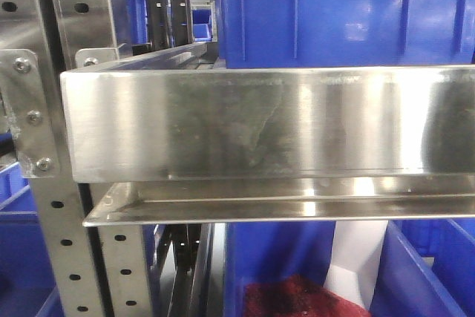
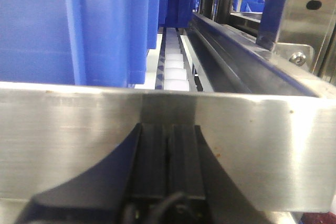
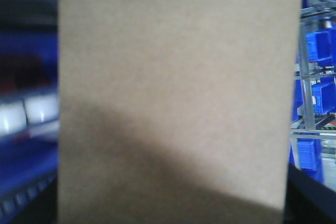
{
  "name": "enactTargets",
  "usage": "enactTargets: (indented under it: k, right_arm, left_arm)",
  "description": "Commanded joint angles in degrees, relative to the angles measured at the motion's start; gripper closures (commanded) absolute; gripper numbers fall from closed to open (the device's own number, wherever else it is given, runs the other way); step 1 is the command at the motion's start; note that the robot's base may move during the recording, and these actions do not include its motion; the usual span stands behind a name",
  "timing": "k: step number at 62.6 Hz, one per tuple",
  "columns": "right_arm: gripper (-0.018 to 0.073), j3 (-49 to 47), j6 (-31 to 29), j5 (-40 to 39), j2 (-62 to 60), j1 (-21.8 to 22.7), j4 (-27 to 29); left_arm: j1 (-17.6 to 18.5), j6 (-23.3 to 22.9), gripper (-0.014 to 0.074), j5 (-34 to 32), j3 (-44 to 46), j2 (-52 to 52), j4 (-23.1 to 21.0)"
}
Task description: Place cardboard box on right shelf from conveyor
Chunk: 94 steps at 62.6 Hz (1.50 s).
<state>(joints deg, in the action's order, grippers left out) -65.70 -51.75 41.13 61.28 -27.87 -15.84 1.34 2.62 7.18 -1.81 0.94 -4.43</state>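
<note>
my left pincer (image 2: pixel 167 150) has its black fingers pressed together, close against the brushed steel front lip of the right shelf (image 1: pixel 267 124). beyond the lip, white rollers (image 2: pixel 176 69) run back beside a blue bin (image 2: pixel 73 24). the cardboard box (image 3: pixel 178 87), plain tan and blurred, fills my right wrist view. my right pincer is hidden, so i cannot tell its grip.
</note>
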Motion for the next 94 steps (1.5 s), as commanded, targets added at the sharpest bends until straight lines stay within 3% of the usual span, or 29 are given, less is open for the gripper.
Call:
enactTargets:
  k: [1,16,29,43,46,49,55,56,94]
  right_arm:
    - [0.0533,-1.2,-2.9,-3.7,0.0,0.0,-5.4]
    - [0.0533,5.3,-3.0,-7.7,0.3,0.3,-7.0]
    - [0.0533,9.7,-3.0,-13.3,0.3,3.8,-7.0]
    - [0.0517,10.7,-2.8,-13.4,0.3,4.4,-5.4]
    - [0.0450,10.7,-2.3,-13.6,0.3,4.3,-3.5]
    - [0.0327,10.7,-1.3,-13.7,0.4,4.2,-1.9]
    - [-0.0035,10.8,0.3,-14.8,0.5,4.2,-0.9]
    - [-0.0058,10.8,0.4,-15.0,0.5,4.2,-0.9]
    - [-0.0032,12.2,0.6,-14.2,0.5,3.4,0.3]
  left_arm:
    - [0.1,0.0,0.0713,-5.3,-0.5,0.6,-0.3]
    - [0.1,0.0,0.0713,-5.3,-0.5,0.6,-0.3]
    - [0.1,0.0,0.0713,-5.3,-0.5,0.6,-0.3]
    - [0.1,0.0,0.0713,-5.3,-0.5,0.6,-0.3]
    - [0.1,0.0,0.0713,-5.3,-0.5,0.6,-0.3]
    - [0.1,0.0,0.0713,-5.3,-0.5,0.6,-0.3]
    - [0.1,0.0,0.0713,-5.3,-0.5,0.6,-0.3]
    - [0.1,0.0,0.0713,-5.3,-0.5,0.6,-0.3]
    - [0.1,0.0,0.0713,-5.3,-0.5,0.6,-0.3]
